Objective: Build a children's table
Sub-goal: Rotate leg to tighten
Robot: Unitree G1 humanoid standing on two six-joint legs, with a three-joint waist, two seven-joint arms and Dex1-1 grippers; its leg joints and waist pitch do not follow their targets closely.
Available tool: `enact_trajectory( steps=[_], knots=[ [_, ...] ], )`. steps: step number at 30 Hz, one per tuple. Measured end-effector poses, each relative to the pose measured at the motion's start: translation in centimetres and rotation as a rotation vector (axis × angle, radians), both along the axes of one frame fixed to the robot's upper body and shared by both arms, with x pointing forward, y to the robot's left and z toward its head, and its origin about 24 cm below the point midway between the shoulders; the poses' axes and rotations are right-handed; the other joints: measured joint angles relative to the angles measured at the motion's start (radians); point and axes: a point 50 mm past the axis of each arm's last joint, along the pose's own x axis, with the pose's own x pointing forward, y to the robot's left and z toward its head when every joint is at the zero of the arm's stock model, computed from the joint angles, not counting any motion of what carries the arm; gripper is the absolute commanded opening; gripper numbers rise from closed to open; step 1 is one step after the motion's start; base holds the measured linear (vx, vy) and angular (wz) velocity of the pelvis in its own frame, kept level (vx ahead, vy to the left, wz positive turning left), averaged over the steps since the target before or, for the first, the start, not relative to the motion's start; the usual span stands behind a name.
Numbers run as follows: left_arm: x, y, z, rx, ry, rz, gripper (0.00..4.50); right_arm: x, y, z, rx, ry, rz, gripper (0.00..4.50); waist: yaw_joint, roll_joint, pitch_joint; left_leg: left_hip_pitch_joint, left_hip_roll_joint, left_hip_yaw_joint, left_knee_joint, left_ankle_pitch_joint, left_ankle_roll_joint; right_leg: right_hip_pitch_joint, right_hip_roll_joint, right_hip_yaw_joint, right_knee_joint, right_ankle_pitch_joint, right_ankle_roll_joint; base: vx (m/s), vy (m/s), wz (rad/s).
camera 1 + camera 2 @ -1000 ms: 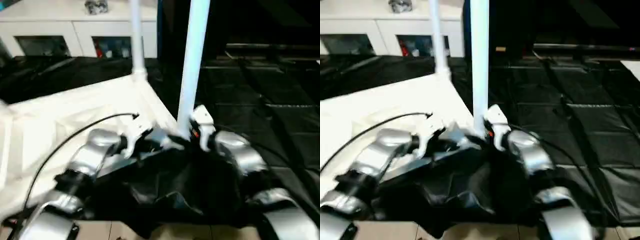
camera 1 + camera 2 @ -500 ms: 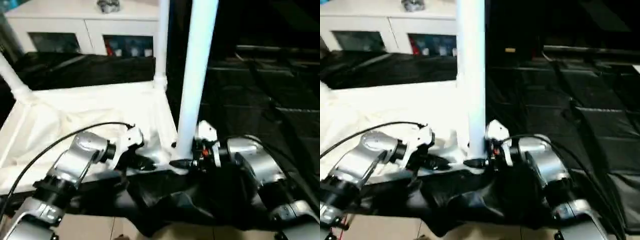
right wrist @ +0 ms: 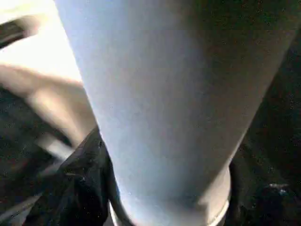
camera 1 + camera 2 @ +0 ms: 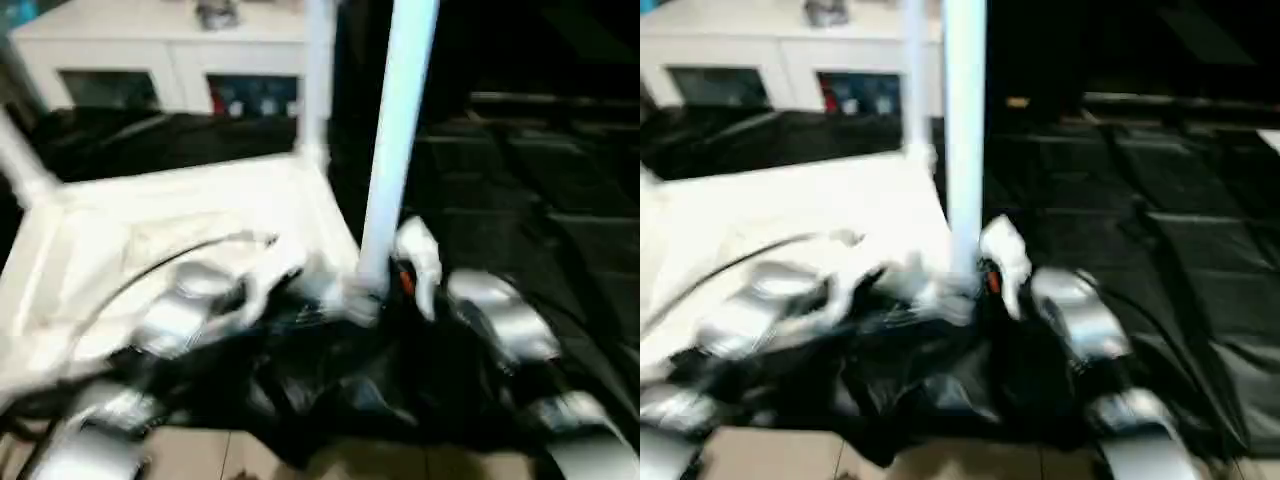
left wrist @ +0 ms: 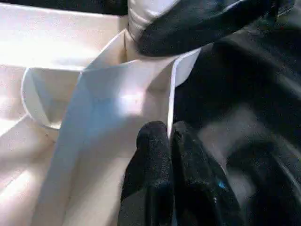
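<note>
We see the white plastic tabletop (image 4: 190, 225) lying underside up on the black floor mats (image 4: 540, 200), its ribbed inner walls and a rounded corner socket (image 5: 47, 101) plain in the left wrist view. 3 white tapered legs stand upright from its corners: the near leg (image 4: 395, 150) at the corner closest to us, another leg (image 4: 315, 80) at the far corner behind it, and a third leg (image 4: 20, 160) at the tabletop's far left corner. Our left gripper (image 5: 169, 141) is clenched on the thin rim of the tabletop beside the near corner. Our right gripper (image 4: 385, 290) sits at the base of the near leg; we cannot tell how its fingers stand. A white cabinet (image 4: 160, 50) stands beyond the tabletop.
</note>
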Motion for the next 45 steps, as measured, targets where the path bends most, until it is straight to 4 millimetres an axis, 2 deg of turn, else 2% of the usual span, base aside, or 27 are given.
enact_trajectory(
  steps=[3, 6, 8, 12, 14, 16, 21, 28, 31, 34, 36, 37, 45],
  knots=[
    [0.6, -1.0, 0.0, 0.005, -0.023, 0.059, 0.00, 1.0, 0.9, 0.1, -0.001, 0.002, -0.155, 2.73, -0.011, 0.000, 0.000, 0.000, 0.000, 0.001, -0.001, 0.000, 0.000, -0.001, 0.000, 0.000, 0.000, 0.001, -0.002, 0.000, 0.000, 0.00],
    [0.7, -1.2, 0.1, 0.011, -0.028, 0.065, 0.00, 1.3, 1.1, 0.1, 0.001, 0.001, -0.184, 2.73, -0.013, 0.000, -0.001, 0.000, 0.000, 0.003, -0.003, 0.000, 0.000, -0.001, 0.000, 0.000, -0.001, 0.001, -0.001, 0.000, 0.000, 0.00],
    [0.6, -1.2, 0.1, 0.013, -0.026, 0.058, 0.00, 1.3, 1.2, 0.0, 0.013, -0.001, -0.188, 3.29, -0.015, 0.000, -0.001, 0.000, 0.000, 0.004, -0.003, 0.000, 0.000, -0.001, 0.001, 0.000, -0.001, 0.001, -0.001, 0.000, 0.000, 0.00],
    [0.7, -1.1, 0.0, 0.012, -0.027, 0.059, 0.00, 1.4, 1.6, -0.1, 0.031, -0.008, -0.188, 3.52, -0.020, 0.000, -0.001, 0.000, 0.000, 0.005, -0.002, 0.000, 0.001, -0.001, 0.000, 0.000, -0.001, 0.001, -0.002, 0.000, 0.000, 0.00],
    [0.6, -0.8, 0.1, 0.014, -0.028, 0.044, 0.00, 1.3, 1.6, 0.0, 0.032, -0.014, -0.164, 3.88, -0.022, 0.000, 0.000, 0.000, 0.000, 0.005, -0.002, 0.000, 0.001, -0.002, 0.000, 0.001, -0.001, 0.001, -0.002, 0.000, 0.000, 0.00],
    [0.5, -0.3, 0.2, 0.017, -0.030, 0.013, 0.00, 1.2, 1.5, 0.1, 0.032, -0.028, -0.090, 3.88, -0.026, -0.001, 0.000, -0.002, 0.001, 0.005, -0.003, 0.000, 0.001, -0.004, 0.000, 0.000, -0.001, 0.001, -0.002, 0.000, 0.000, 0.00],
    [-0.5, 1.1, 0.3, -0.002, -0.009, -0.101, 0.00, -0.2, 0.2, 0.3, 0.000, -0.055, 0.180, 3.88, -0.019, 0.000, 0.000, -0.007, 0.001, 0.006, -0.005, 0.001, 0.010, -0.008, 0.001, -0.001, -0.003, 0.000, -0.002, 0.000, 0.000, 0.00],
    [-2.2, 2.7, 0.3, -0.011, 0.046, -0.268, 0.00, -2.7, -1.3, 0.6, -0.046, -0.029, 0.526, 3.88, 0.005, 0.000, 0.000, -0.006, 0.002, 0.007, -0.001, -0.001, 0.012, -0.007, 0.000, 0.000, -0.003, 0.000, -0.002, 0.000, 0.000, 0.00],
    [-2.7, 3.2, 0.3, -0.012, 0.063, -0.305, 0.00, -3.3, -1.5, 0.8, -0.047, -0.005, 0.596, 3.88, 0.007, 0.000, 0.000, -0.005, 0.001, 0.007, 0.000, 0.000, 0.013, -0.007, 0.000, 0.001, -0.002, 0.000, -0.002, 0.000, 0.000, 0.00],
    [-3.1, 3.7, 0.5, 0.009, 0.082, -0.365, 0.00, -4.2, -1.3, 0.7, -0.030, 0.019, 0.664, 3.55, 0.008, 0.000, 0.000, -0.005, 0.002, 0.007, 0.000, 0.000, 0.013, -0.007, 0.000, 0.001, -0.002, 0.000, -0.002, 0.000, 0.000, 0.00],
    [-3.3, 4.0, 0.6, 0.012, 0.091, -0.382, 0.00, -4.3, -1.2, 0.8, -0.019, 0.027, 0.678, 3.43, 0.008, 0.001, 0.001, -0.005, 0.002, 0.007, 0.000, 0.000, 0.013, -0.007, 0.000, 0.001, -0.002, 0.000, -0.002, 0.000, 0.000, 0.00],
    [-3.3, 4.1, 0.6, 0.014, 0.092, -0.386, 0.00, -4.3, -1.2, 0.8, -0.018, 0.027, 0.683, 3.18, 0.008, 0.001, 0.001, -0.005, 0.002, 0.007, 0.000, 0.000, 0.013, -0.007, 0.000, 0.001, -0.002, 0.000, -0.002, 0.000, 0.000, 0.00],
    [-3.5, 4.1, 0.7, 0.015, 0.099, -0.397, 0.00, -4.7, -1.0, 0.7, -0.006, 0.047, 0.672, 2.73, 0.009, 0.001, 0.001, -0.006, 0.001, 0.007, 0.000, 0.000, 0.013, -0.007, 0.000, 0.001, -0.002, 0.000, -0.002, 0.000, 0.000, 0.00]
  ],
)
